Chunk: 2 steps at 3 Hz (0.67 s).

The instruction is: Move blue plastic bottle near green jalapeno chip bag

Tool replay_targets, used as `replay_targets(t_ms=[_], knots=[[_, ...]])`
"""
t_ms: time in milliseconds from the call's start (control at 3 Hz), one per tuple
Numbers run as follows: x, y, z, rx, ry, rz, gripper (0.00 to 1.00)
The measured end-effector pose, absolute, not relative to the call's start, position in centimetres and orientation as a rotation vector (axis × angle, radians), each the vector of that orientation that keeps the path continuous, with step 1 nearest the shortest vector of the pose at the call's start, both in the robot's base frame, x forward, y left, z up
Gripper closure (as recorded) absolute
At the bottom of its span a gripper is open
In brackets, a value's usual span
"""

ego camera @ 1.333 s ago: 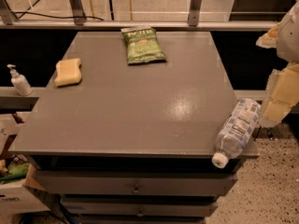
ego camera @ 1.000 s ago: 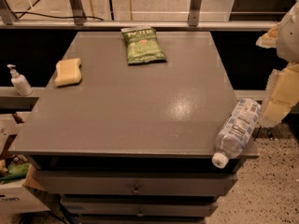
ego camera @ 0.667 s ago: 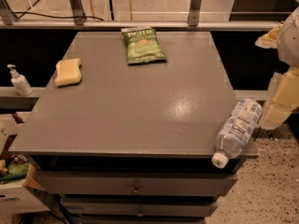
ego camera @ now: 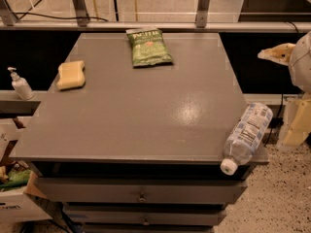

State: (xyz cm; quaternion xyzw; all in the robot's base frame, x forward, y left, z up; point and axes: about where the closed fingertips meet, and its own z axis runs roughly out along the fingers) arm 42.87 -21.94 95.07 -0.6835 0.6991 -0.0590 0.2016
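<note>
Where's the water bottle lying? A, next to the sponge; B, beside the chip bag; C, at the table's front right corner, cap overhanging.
C: the blue plastic bottle lies on the table's front right corner, cap past the edge; the pincer hangs beyond the table's right side.

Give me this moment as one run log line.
gripper right of table | blue plastic bottle lying front-right edge, not held | green jalapeno chip bag far centre

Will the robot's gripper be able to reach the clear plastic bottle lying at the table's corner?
Probably yes. The gripper hangs off the grey table's right edge, beside the clear ribbed plastic bottle, with nothing between them.
</note>
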Motion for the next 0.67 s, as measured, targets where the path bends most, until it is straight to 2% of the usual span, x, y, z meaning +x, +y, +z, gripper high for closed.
replay_targets(t_ms=[667], knots=[[44.0,-22.9,91.0,-2.154,1.793,-0.183,0.00]])
